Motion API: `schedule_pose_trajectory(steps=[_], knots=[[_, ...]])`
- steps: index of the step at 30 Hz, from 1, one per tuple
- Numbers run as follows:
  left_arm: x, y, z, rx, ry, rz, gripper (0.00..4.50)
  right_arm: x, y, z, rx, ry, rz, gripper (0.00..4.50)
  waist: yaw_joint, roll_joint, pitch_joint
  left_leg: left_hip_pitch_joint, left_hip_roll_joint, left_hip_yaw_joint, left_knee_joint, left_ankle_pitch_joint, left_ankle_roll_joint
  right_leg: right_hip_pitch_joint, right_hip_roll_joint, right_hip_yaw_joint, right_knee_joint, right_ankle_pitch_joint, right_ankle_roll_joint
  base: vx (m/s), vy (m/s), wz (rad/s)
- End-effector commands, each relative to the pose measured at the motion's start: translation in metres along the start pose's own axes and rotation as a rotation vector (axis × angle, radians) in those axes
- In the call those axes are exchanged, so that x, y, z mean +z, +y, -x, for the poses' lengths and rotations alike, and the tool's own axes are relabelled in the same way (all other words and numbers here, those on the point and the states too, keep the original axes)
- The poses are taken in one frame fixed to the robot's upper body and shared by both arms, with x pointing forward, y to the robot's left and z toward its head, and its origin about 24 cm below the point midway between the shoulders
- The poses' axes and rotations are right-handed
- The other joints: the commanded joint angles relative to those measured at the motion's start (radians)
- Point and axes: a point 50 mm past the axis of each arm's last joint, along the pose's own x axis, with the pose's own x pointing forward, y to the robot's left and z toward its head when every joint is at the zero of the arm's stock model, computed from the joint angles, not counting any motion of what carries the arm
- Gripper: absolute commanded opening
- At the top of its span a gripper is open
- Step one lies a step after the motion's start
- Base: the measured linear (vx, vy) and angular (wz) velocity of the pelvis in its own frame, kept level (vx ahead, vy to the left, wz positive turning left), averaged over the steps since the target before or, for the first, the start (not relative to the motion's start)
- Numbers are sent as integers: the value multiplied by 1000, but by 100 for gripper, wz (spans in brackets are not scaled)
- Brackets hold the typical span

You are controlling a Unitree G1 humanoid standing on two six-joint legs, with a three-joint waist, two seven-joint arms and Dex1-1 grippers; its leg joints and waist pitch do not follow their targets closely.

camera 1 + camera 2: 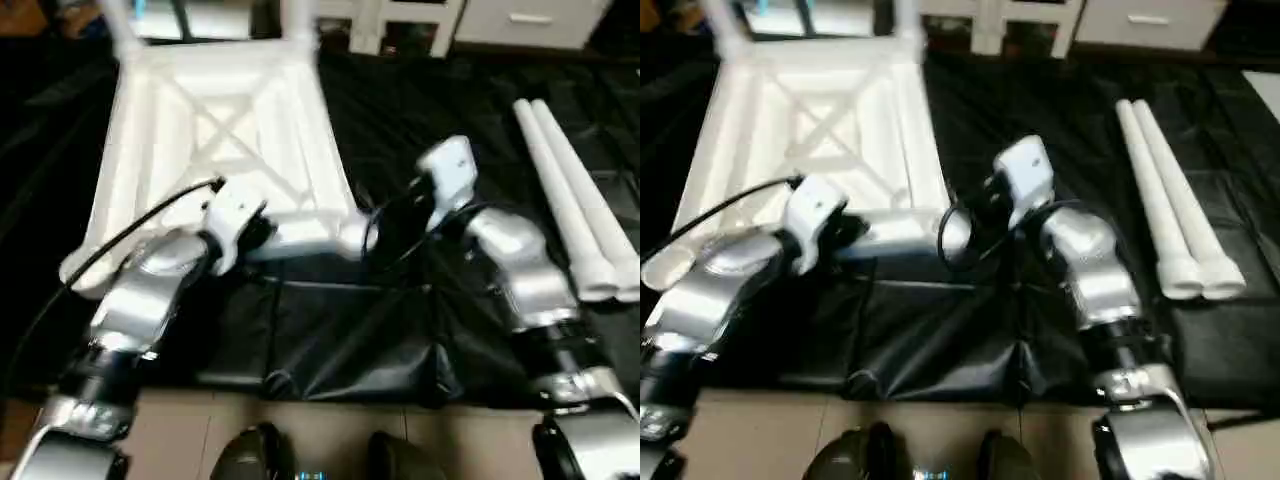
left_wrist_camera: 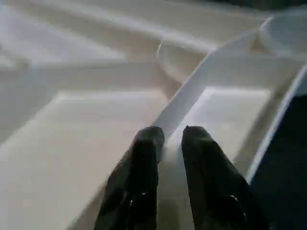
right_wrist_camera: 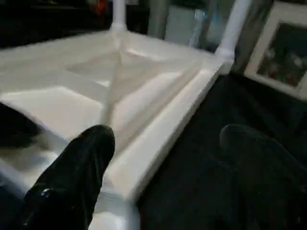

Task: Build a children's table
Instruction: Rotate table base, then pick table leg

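Observation:
The children's table lies upside down on a black cloth, its white top [image 1: 215,130] showing the X-ribbed underside. Two legs stand in the far corner sockets [image 1: 120,25] [image 1: 300,25]. Two more white legs [image 1: 575,200] lie side by side on the cloth to the right. My left gripper [image 2: 168,139] is shut on a thin rib of the underside near the front edge. At the near right corner my right gripper [image 3: 168,158] moves open through the air over the cloth, to the right of the table.
The black cloth [image 1: 350,340] covers the floor under everything, ending in bare floor by my feet [image 1: 260,455]. White furniture [image 1: 400,25] stands behind the table. A black cable [image 1: 120,240] loops over my left forearm.

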Motion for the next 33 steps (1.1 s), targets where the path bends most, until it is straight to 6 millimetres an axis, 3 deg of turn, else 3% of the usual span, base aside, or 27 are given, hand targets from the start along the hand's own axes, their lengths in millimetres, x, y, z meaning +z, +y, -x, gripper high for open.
schedule_pose_trajectory(steps=[1,3,7,12,13,14,15,16,17,18,19,20,21,22,25,26,29,30,32,33], knots=[[10,-1,1,-7,-46,-22,100,6,-2,10,21,-12,1,399,5,8,-86,40,67,-41,-70,-171,78,58,-44,37,-55,-14,-258,0,0,0],[15,-2,3,-29,-70,-40,100,9,-4,19,24,-9,-3,399,9,8,-87,40,70,-40,-65,-131,106,59,-44,36,-50,33,-275,0,0,0],[31,-3,14,-108,-158,-28,100,-1,-6,39,9,84,18,399,9,11,-89,41,69,-37,-63,-108,126,57,-41,33,-49,48,-301,0,0,0],[38,0,26,-164,-202,-40,100,-6,-8,48,-57,114,9,399,10,16,-84,46,71,-36,-71,-191,85,52,-43,35,-61,-77,-287,0,0,0],[40,3,28,-165,-214,-36,100,-6,-12,52,-105,127,5,399,10,18,-85,47,71,-36,-71,-198,79,52,-44,35,-61,-89,-284,0,0,0],[42,6,28,-144,-241,8,100,-8,-21,58,-223,140,-27,399,13,30,-84,49,71,-37,-73,-212,66,50,-44,36,-62,-115,-275,0,0,0],[44,7,28,-129,-260,42,100,-10,-28,63,-304,151,-53,399,9,25,-84,49,70,-34,-74,-209,50,48,-41,37,-64,-114,-276,0,0,0],[44,9,25,-75,-266,99,100,-11,-35,70,-392,145,-72,399,16,46,-91,55,68,-36,-71,-210,41,48,-41,35,-61,-110,-279,0,0,0],[44,10,20,2,-278,152,100,-12,-40,75,-460,165,-102,399,14,48,-88,57,69,-32,-71,-219,26,44,-33,35,-61,-83,-285,0,0,0],[43,9,18,55,-285,193,100,-11,-42,79,-498,182,-107,399,18,47,-89,54,66,-31,-70,-236,28,48,-36,34,-65,-92,-279,0,0,0],[42,4,16,83,-282,231,100,-9,-45,82,-554,206,-91,399,16,54,-91,50,65,-32,-69,-235,29,53,-36,34,-63,-91,-273,0,0,0],[41,1,15,90,-279,251,100,-7,-47,84,-588,224,-77,399,14,46,-93,44,63,-34,-68,-210,36,57,-36,33,-64,-81,-266,0,0,0],[41,-11,12,61,-253,269,100,-2,-49,87,-581,245,-98,399,16,64,-96,42,61,-35,-63,-182,52,61,-40,34,-60,-72,-260,0,0,0],[45,-19,10,29,-272,281,100,0,-53,90,-564,263,-138,399,14,58,-96,42,62,-35,-65,-177,63,61,-39,33,-65,-70,-257,0,0,0],[52,-30,8,-16,-311,300,103,1,-58,94,-563,281,-183,434,13,58,-100,35,59,-34,-55,-126,111,64,-41,32,-63,-34,-265,0,0,0],[55,-38,6,-47,-327,301,103,0,-64,96,-571,321,-188,439,13,77,-101,37,60,-35,-51,-117,120,62,-41,29,-62,-34,-266,0,0,0],[58,-61,0,-146,-332,258,103,-6,-79,103,-624,494,-120,445,5,53,-103,33,56,-34,-49,-105,135,67,-36,26,-67,-39,-268,0,0,0],[58,-65,0,-163,-329,245,103,-7,-82,105,-642,527,-110,445,7,60,-103,33,57,-34,-47,-98,141,66,-40,27,-66,-55,-267,0,0,0],[59,-70,2,-207,-333,243,103,-7,-86,106,-652,567,-99,445,4,57,-104,32,57,-35,-45,-96,146,68,-39,26,-64,-67,-263,0,0,0],[62,-76,6,-273,-339,253,103,-6,-93,109,-657,613,-98,445,1,50,-104,33,58,-33,-45,-99,146,66,-39,26,-67,-76,-263,0,0,0]])
